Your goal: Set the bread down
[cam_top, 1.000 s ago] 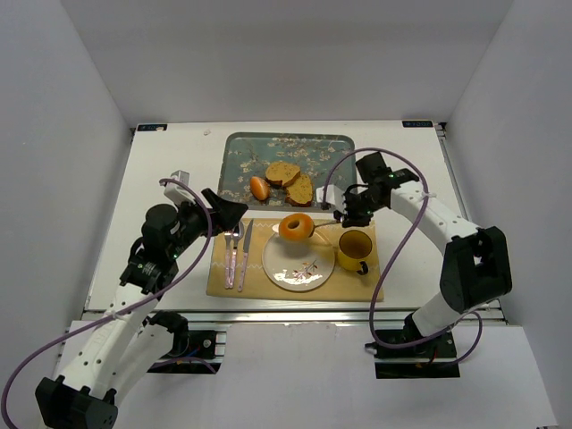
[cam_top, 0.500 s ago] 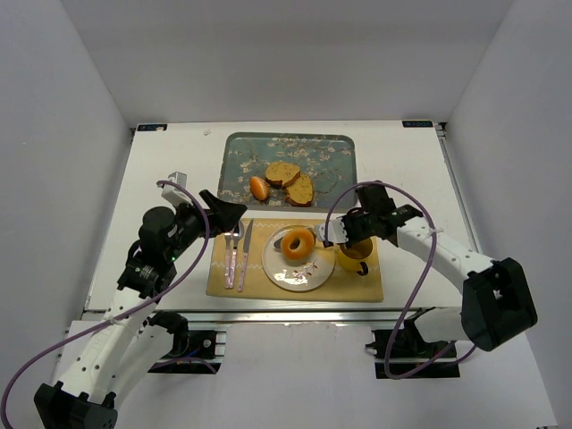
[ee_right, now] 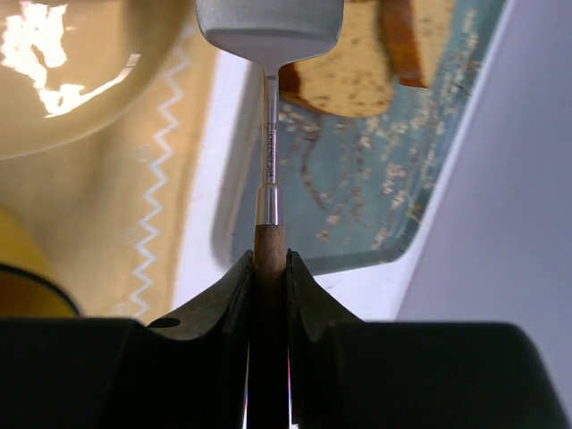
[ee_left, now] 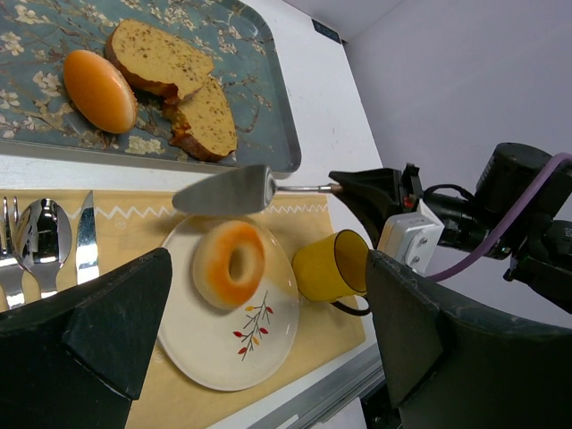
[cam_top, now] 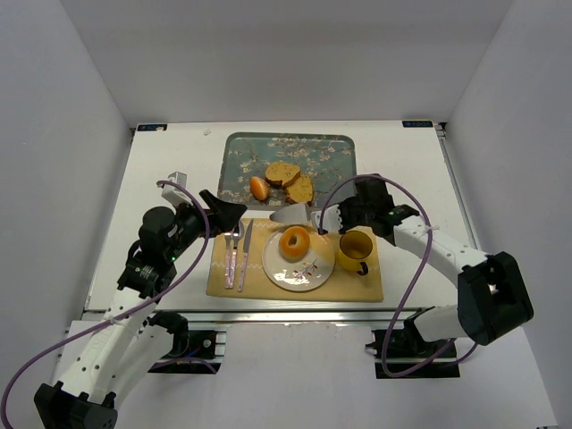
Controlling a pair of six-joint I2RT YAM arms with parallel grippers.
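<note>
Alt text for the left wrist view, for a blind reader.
A glossy bagel lies on a white plate beside a yellow cup, on a tan placemat. Beyond it the right gripper holds a metal spatula, blade empty, in front of a tray with bread slices.

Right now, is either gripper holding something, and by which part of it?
The right gripper holds the spatula by its brown handle, with the jaws shut on it. The left gripper is open and holds nothing.
</note>
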